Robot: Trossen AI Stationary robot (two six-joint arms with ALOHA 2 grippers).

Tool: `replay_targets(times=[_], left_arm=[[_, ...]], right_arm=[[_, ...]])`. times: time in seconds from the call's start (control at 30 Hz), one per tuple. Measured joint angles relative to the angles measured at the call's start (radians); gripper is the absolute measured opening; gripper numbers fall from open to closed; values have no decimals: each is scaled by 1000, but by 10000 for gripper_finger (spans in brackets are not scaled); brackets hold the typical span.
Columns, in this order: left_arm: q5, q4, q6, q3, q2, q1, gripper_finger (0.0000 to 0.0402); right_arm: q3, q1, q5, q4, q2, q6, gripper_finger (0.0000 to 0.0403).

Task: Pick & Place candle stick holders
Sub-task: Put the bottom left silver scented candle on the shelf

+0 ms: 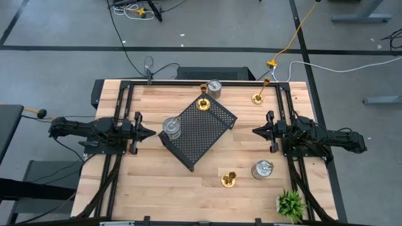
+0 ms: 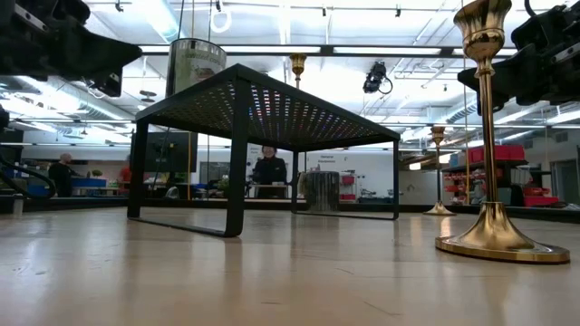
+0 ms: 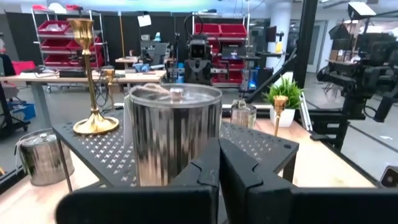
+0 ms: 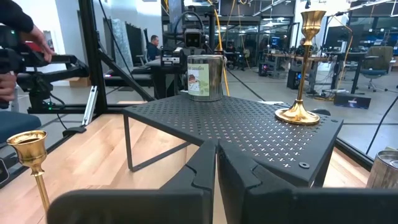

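Observation:
The black perforated tray (image 1: 200, 132) stands on legs at the table's middle. On it rest a squat silver can at its left corner and a gold candle stick holder at its far corner. Two more cans and two more holders stand on the table on their bases: silver (image 1: 215, 88) and gold (image 1: 258, 98) at the far side, gold (image 1: 228, 180) and silver (image 1: 262, 169) at the near side. My left gripper (image 1: 152, 132) is shut, level, just left of the silver can (image 3: 174, 130) on the tray. My right gripper (image 1: 254, 130) is shut, right of the tray (image 4: 249, 130).
A small green plant (image 1: 291, 203) stands at the near right corner. Black rails run along the table's left, right and far sides. Bare wood lies at the near left and between each gripper and the tray. People show in the room behind the table.

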State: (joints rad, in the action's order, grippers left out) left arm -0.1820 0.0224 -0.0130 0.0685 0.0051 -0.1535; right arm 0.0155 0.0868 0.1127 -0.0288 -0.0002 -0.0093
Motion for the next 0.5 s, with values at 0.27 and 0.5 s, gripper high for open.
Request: replay_targets(times=[0.27,0.5], left_arm=[[2,-20,-1,0,-4,0,6],[14,103,-21,-59,-3,0,4]], right_arm=[[0,0,0,0,0,0,23],[0,0,0,0,0,0,23]])
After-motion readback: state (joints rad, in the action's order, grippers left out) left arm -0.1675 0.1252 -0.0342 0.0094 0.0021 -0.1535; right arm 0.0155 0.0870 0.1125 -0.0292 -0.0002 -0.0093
